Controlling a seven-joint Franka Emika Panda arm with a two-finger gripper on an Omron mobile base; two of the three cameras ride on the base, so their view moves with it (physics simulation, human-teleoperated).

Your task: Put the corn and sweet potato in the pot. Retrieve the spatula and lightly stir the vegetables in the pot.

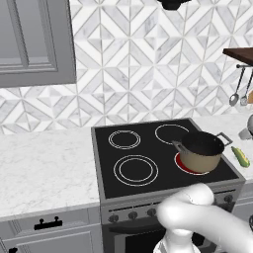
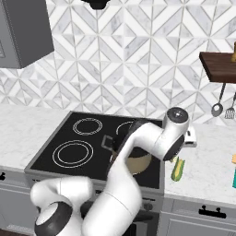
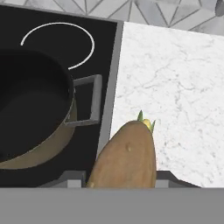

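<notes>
- White marble counter (image 3: 183,87): spreads under and ahead of the gripper (image 3: 120,177), on its right in the hand view.
- Black glass cooktop (image 3: 105,48): just left of the gripper; its edge runs right beside the fingertips.
- Round tan-beige pot (image 3: 26,157) with dark inside and grey loop handles: near the gripper on its left, on the cooktop, looks empty; one handle points toward the gripper.
- Pale green tapering corn cob (image 1: 241,155): lies on the counter just beyond the gripper, its tip peeking out past the potato.
- Brown oval sweet potato (image 3: 127,157): sits right between the fingertips.
- Gripper: jaws stand on either side of the potato; can't tell if they are clamped on it yet.
- Handling, a judgement: the potato is likely stiff, fairly heavy and rounded, so it may roll. Grip across the thick middle, not the tapered ends.
</notes>
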